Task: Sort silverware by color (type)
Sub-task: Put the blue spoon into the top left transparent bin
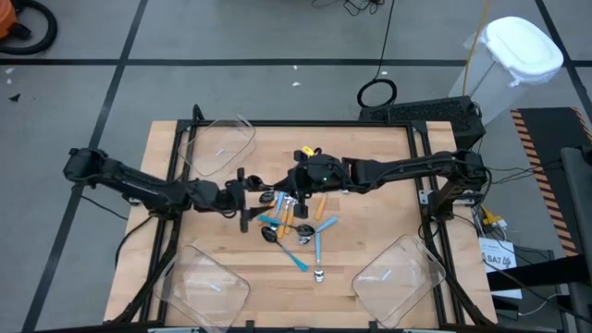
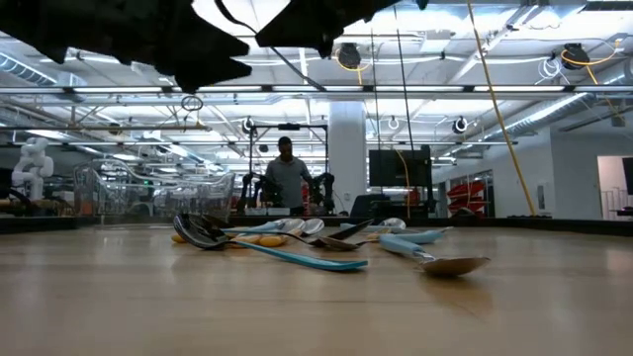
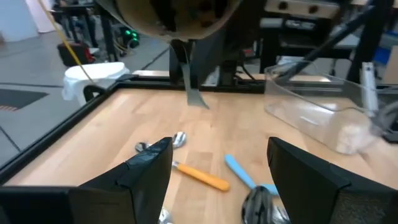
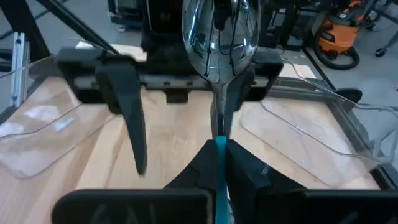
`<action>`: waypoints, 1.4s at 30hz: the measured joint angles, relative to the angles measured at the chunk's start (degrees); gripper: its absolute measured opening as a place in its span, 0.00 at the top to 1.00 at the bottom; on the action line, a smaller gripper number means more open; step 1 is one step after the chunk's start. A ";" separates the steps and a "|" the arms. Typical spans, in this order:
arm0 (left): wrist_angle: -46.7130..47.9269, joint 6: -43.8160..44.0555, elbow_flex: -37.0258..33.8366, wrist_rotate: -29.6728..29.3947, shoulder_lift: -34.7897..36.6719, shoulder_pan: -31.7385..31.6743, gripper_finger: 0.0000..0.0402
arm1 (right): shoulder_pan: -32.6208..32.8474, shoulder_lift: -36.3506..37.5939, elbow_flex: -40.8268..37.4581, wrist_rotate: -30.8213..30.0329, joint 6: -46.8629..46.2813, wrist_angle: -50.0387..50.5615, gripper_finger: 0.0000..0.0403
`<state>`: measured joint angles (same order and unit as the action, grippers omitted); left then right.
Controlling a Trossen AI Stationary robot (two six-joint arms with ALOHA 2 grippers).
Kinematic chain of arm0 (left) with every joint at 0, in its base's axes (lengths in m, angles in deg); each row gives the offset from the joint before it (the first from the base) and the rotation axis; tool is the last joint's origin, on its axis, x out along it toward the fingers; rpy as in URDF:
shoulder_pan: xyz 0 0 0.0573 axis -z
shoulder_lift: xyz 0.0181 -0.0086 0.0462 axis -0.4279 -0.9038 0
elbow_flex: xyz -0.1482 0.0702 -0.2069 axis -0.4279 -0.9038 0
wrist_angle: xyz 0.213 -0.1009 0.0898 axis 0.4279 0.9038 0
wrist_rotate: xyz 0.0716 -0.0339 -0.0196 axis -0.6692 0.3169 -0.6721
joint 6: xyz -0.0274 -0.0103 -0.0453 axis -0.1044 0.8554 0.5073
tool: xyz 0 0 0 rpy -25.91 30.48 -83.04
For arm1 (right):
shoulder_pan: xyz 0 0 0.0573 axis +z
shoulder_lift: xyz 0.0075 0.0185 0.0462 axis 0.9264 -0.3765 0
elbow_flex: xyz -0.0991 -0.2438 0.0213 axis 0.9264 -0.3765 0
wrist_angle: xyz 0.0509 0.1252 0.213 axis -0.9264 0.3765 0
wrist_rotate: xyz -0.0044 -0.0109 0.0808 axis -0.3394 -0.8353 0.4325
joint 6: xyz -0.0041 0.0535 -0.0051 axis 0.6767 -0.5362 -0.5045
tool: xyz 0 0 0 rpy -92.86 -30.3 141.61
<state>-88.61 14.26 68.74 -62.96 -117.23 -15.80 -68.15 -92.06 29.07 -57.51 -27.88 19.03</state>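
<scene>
I see both arms stretched in well above the table (image 1: pixel 370 277), meeting near its middle high above the spoon pile (image 1: pixel 296 227).

The left arm comes in from the left edge, elbow bent, forearm roughly level. The left gripper (image 1: pixel 248 199) sits just left of the pile, fingers (image 3: pixel 137 180) spread wide with nothing between them. Through its wrist view I see an orange-handled spoon (image 3: pixel 200 176) and a blue-handled spoon (image 3: pixel 239 171) lying flat on the wood beyond the fingertips.

The right arm reaches in from the right edge, nearly straight across. The right gripper (image 1: pixel 294 180) hangs over the far side of the pile, facing the left gripper. Its fingers are pressed together on a held spoon (image 4: pixel 219 37): they pinch the blue handle, and the silver bowl stands out past the tips, pointing at the left gripper. In the left wrist view that spoon's bowl shows broad and close at the top edge, off the table.

The rest of the spoons lie in a loose heap at mid-table, blue and orange handles crossed over each other; one blue one trails toward the near edge.

Three clear bins: far-left bin (image 1: pixel 222 143), near-left bin (image 1: pixel 208 287), near-right bin (image 1: pixel 398 277). No spoons are in them.

A person (image 2: pixel 285 176) stands far behind the table in the low view.
</scene>
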 joint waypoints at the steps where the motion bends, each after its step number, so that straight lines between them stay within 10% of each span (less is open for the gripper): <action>1: -1.73 -0.21 0.00 -0.47 -1.28 0.00 0.35 | 0.03 -0.02 -0.99 0.00 -0.41 -1.73 0.97; 23: -18.52 1.85 0.00 -6.01 -14.43 -0.02 0.35 | 1.94 -0.04 -22.14 -9.35 -5.87 -48.68 0.97; 42: -19.87 -2.60 11.93 -9.82 -26.13 -0.24 0.35 | 2.00 -0.04 -23.19 -12.20 -5.01 -51.82 0.96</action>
<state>-108.48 11.66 80.67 -72.78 -143.36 -16.04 -66.15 -92.11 5.88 -69.71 -32.88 -32.80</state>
